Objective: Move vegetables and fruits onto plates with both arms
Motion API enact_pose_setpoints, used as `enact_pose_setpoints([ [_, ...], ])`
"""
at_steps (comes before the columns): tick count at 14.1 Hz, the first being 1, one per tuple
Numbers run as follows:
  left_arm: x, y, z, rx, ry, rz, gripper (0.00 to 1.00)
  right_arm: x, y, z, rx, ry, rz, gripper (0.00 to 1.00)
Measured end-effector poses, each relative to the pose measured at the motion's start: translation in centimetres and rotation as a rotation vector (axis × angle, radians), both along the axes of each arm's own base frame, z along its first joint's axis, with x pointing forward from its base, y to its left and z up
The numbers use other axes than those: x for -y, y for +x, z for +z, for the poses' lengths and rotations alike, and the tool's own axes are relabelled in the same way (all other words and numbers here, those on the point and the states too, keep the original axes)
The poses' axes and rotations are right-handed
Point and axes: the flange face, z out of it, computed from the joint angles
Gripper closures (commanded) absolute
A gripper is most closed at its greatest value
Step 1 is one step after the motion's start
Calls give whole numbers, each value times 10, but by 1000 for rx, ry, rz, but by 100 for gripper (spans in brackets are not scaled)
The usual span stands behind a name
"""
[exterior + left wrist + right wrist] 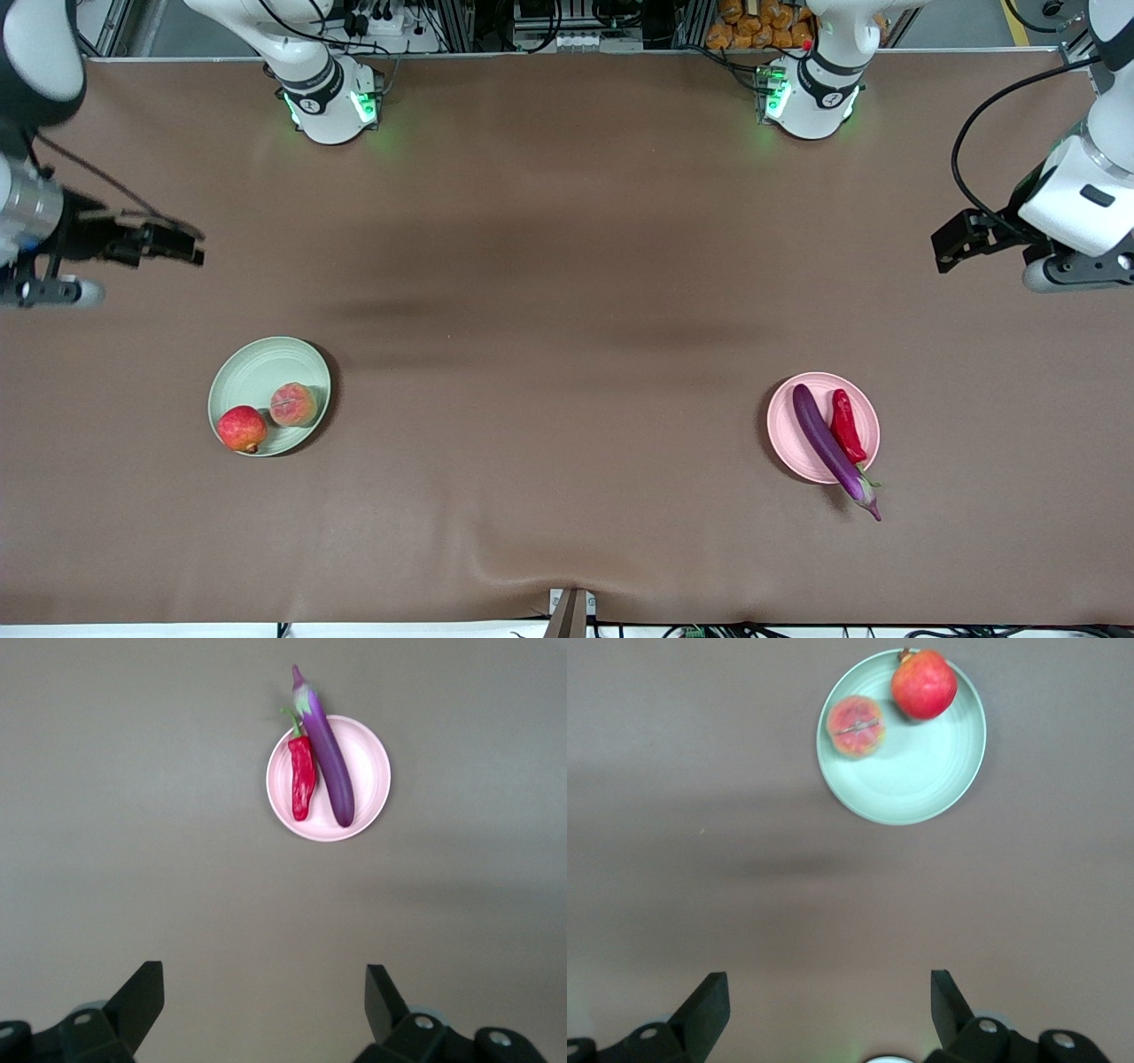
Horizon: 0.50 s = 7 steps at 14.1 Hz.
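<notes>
Looks like the wrap-up step: all four items are plated, so the next move is probably just parking the arms.

Nearest the front camera, the pink plate (797,443) holds the eggplant (828,443), stem end hanging over the rim at about 5 o'clock, with the chili pepper (846,427) beside it. The green plate (257,368) holds the pomegranate (242,429) at 7 o'clock and the peach (293,404) at 4 o'clock.

Left gripper (264,1005) and right gripper (830,1005) hang over bare table, jaws wide, holding nothing.
</notes>
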Motion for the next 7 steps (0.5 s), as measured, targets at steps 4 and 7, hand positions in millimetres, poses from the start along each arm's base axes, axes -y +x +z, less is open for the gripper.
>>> enact_pose_setpoints([
  [4, -9, -22, -6, -31, 3, 26, 0, -4, -31, 47, 26, -36, 4, 0],
  [7, -16, -34, -8, -54, -24, 44, 0, -1, -45, 72, 26, -56, 6, 0],
])
